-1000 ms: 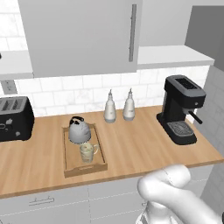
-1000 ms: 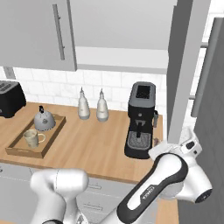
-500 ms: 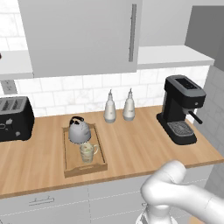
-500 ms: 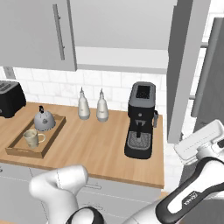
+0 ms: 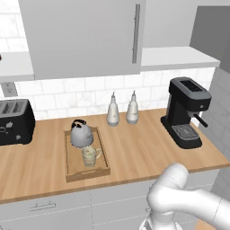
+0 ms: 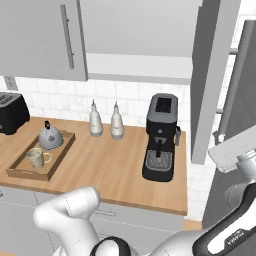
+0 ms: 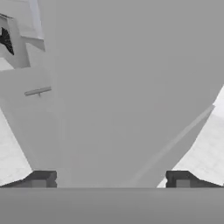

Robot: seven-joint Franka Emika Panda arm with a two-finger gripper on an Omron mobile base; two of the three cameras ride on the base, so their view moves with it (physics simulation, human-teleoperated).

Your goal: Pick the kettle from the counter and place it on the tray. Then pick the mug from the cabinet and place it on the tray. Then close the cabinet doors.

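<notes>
A kitchen: counter (image 5: pixel 134 152), toaster (image 5: pixel 15 121), coffee machine (image 5: pixel 186 112).

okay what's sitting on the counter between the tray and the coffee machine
Two tall slim grey bottles stand near the tiled wall between the tray and the coffee machine; nearer the front edge, that stretch of counter is bare. Both base views show it.

Kettle (image 5: pixel 81 134), mug (image 5: pixel 90 156) upright on tray (image 5: pixel 72 170)

**Kitchen backdrop, tiled wall, grey units**

White tile backsplash (image 5: pixel 90 92) with marbled look behind the worktop; wall outlet (image 5: pixel 7 89) at far left. Black toaster (image 5: pixel 15 121) at left end, two slim grey bottles (image 5: pixel 122 109) by the wall, black espresso machine (image 5: pixel 186 112) at right end. Grey drawer fronts (image 5: pixel 45 206) below. Tall grey panel (image 6: pixel 212 75) right of the machine. Even, flat light.
</notes>
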